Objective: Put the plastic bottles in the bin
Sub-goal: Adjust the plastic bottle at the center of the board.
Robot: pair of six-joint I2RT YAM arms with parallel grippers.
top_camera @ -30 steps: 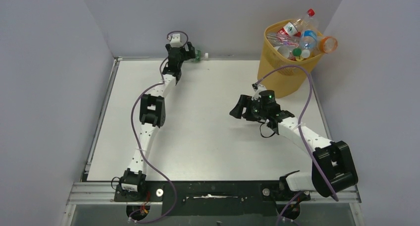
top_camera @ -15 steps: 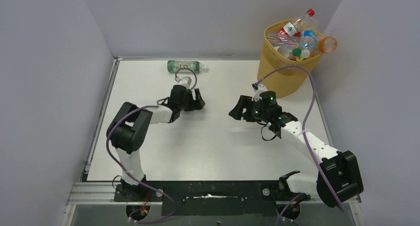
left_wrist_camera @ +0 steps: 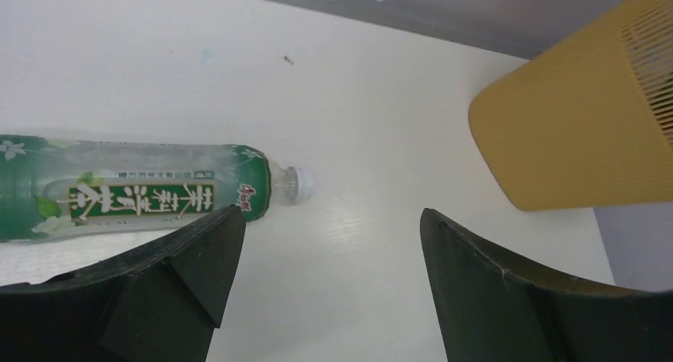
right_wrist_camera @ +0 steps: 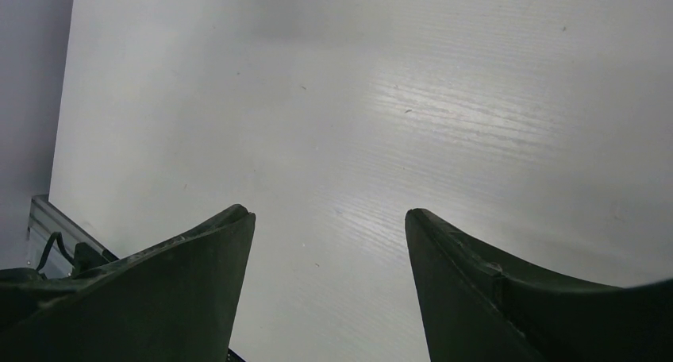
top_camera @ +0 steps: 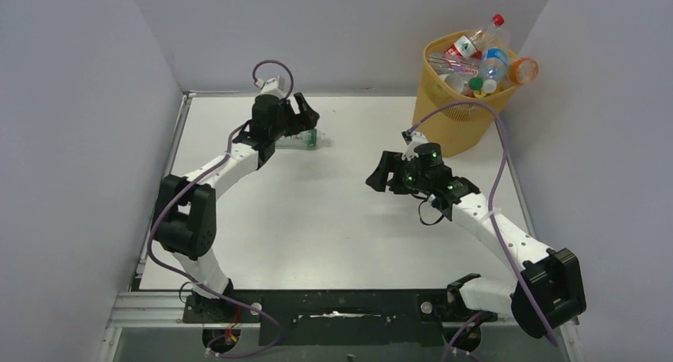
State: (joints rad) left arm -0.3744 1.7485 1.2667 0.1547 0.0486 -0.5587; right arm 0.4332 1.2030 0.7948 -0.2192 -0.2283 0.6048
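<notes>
One green-labelled bottle (left_wrist_camera: 135, 189) lies on its side on the desk (top_camera: 333, 219) near the far edge, its white cap toward the bin (top_camera: 452, 120); the bin stands at the far right corner, piled above its rim with other bottles (top_camera: 476, 60); the left end effector (left_wrist_camera: 332, 215) hangs over the lying bottle, jaws spread wide, gripping nothing, one finger just beside the bottle's shoulder; the right end effector (right_wrist_camera: 329, 215) sits mid-desk, well apart from both, jaws likewise wide and empty.
</notes>
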